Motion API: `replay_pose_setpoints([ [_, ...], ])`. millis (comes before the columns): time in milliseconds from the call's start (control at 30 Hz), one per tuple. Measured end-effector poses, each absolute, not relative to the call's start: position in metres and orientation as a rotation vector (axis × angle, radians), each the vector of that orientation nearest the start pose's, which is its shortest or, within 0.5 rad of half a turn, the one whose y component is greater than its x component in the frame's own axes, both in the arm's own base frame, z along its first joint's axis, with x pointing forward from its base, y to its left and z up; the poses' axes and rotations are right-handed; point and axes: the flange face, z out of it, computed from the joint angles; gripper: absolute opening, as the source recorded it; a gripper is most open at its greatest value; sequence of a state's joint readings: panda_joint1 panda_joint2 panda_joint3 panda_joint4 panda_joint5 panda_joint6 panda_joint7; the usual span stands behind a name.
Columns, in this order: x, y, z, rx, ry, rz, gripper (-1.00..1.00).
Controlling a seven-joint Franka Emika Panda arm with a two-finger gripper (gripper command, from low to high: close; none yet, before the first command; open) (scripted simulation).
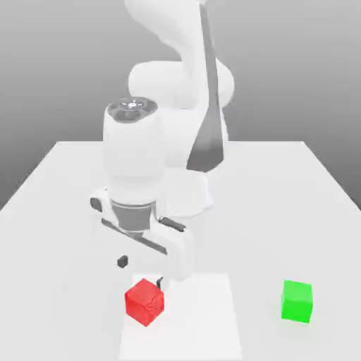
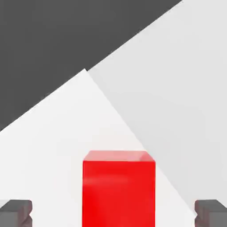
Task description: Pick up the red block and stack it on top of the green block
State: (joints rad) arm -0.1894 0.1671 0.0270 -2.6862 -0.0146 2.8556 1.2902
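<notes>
From where I'm standing, the white arm reaches down over the tabletop (image 1: 261,233), and its hand (image 1: 141,273) is open, the two dark-tipped fingers (image 1: 123,261) spread wide with nothing gripped between them. It hangs just above the red block (image 1: 144,302), close to it. In the hand view the block sits between the two fingertips, a clear gap on each side, so neither one is touching it. Its faces line up squarely with the fingers there.

The red block itself is resting at the near end of the scene, toward the exterior view's left, by the side edge of a bright white patch (image 1: 194,317) on the tabletop. It is turned so that one of its upright edges points roughly toward the exterior view's camera, and I can make out its top and two of its sides, all a glossy red.

The green block (image 1: 297,301) is well apart from it, over at the exterior view's right, beyond the white patch and flat on the pale tabletop. Its top and front show, and nothing is stacked on it. Farther back, the arm's base (image 1: 185,190) stands on the same tabletop, and behind everything there's a plain grey backdrop (image 1: 56,70).
</notes>
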Motion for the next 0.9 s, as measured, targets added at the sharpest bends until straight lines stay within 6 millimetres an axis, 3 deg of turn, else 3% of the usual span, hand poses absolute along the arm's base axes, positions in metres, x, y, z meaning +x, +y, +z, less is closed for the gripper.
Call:
replay_pose_setpoints([
  [67, 0.404, -0.065, 0.158, -2.362, 2.071, -0.001, 0.0],
  [100, 0.404, -0.065, 0.149, -2.362, 2.071, 0.0, -1.0],
  [333, 0.404, -0.065, 0.148, -2.361, 2.071, -0.002, -1.0],
  [533, 0.405, -0.059, 0.203, -2.378, 2.051, -0.001, -1.0],
  [700, 0.416, 0.089, 0.227, -2.761, 1.492, 0.002, -1.0],
  [833, 0.387, 0.208, 0.242, -2.981, 0.986, 0.0, -1.0],
  [900, 0.387, 0.217, 0.23, -2.996, 0.942, -0.002, -1.0],
])
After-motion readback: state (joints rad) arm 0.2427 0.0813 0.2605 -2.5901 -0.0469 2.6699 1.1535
